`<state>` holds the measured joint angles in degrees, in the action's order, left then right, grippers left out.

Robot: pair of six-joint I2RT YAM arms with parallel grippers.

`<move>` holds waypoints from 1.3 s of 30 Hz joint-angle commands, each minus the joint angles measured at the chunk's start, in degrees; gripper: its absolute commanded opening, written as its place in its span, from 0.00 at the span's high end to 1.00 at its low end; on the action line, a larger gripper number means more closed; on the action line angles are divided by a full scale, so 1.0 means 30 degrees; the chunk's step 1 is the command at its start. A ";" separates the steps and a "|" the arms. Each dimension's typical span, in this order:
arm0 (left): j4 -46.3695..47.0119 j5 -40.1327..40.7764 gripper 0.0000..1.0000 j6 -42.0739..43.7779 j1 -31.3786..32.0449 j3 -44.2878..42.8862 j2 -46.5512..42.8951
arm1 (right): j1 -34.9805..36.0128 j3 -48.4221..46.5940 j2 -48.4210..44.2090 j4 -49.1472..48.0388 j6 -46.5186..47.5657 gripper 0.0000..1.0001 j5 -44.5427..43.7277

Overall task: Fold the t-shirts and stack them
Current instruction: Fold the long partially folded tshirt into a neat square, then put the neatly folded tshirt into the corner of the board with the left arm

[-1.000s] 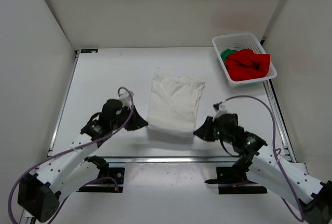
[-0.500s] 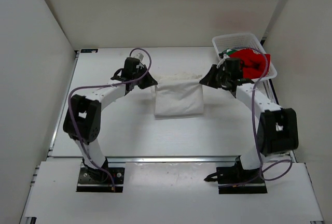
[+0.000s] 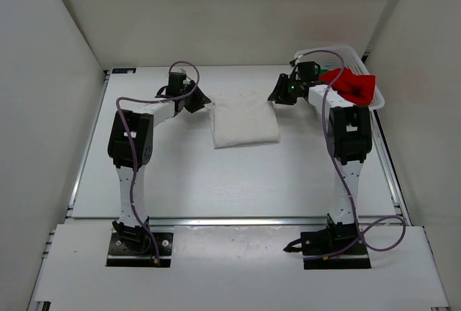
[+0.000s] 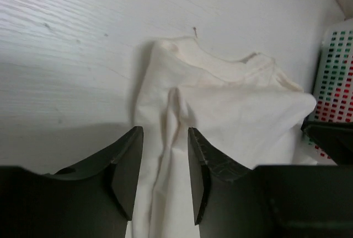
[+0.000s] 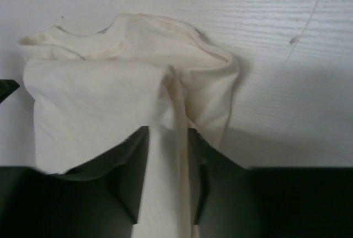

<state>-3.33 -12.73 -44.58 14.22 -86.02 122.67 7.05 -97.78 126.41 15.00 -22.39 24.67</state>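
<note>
Red t-shirt [image 3: 355, 85]: lying in basket [image 3: 344, 51], partly hidden behind right arm. White t-shirt [image 3: 245, 119]: lying folded on table [image 3: 158, 174]. Both arms reaching far forward; left gripper [image 4: 165, 177] and right gripper [image 5: 168, 177] standing parted over its far corners.

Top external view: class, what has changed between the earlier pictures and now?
The left tool and right tool swung from the near side to the far side, folding the near hem of the cream cloth t-shirt over onto its far half. Shut on it before, both now stand open, letting it go. The white plastic mesh basket and the bright red cloth t-shirt in it stayed put.
</note>
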 commanded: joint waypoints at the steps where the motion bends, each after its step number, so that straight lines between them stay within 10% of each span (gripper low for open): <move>1: 0.0932 -0.0152 0.50 -0.0346 -0.0579 -0.0334 -0.1451 | -0.0123 -0.1159 -0.1264 0.0155 0.0492 0.60 -0.0428; 6: 0.2604 0.0406 0.57 -0.0405 0.0237 0.1686 -0.3825 | 0.0666 0.1766 -0.4569 -0.1451 0.0579 0.48 -0.1919; 14: 0.5118 -0.0674 0.61 -0.0666 0.3346 0.7075 -0.4388 | 0.2015 1.0495 -0.6805 -0.5762 -0.1382 1.00 -0.1455; 25: 0.8756 -0.2230 0.64 -0.1665 0.3757 1.5047 -0.7635 | 0.2513 1.5043 -0.7974 -0.7930 -0.2174 1.00 -0.1366; 34: 0.6327 -0.0561 0.29 0.0677 0.2295 1.5462 -1.1420 | 0.3274 1.6972 -1.3568 -0.7521 -0.1823 0.46 -0.1542; 39: 0.6354 0.1314 0.04 0.1059 0.1181 1.4963 -0.9578 | 0.3978 1.9901 -1.6584 -0.8223 -0.2233 0.45 -0.1718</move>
<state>17.61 -12.78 -43.42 19.29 -39.51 91.39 17.80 -42.30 79.92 -7.70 -28.69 20.23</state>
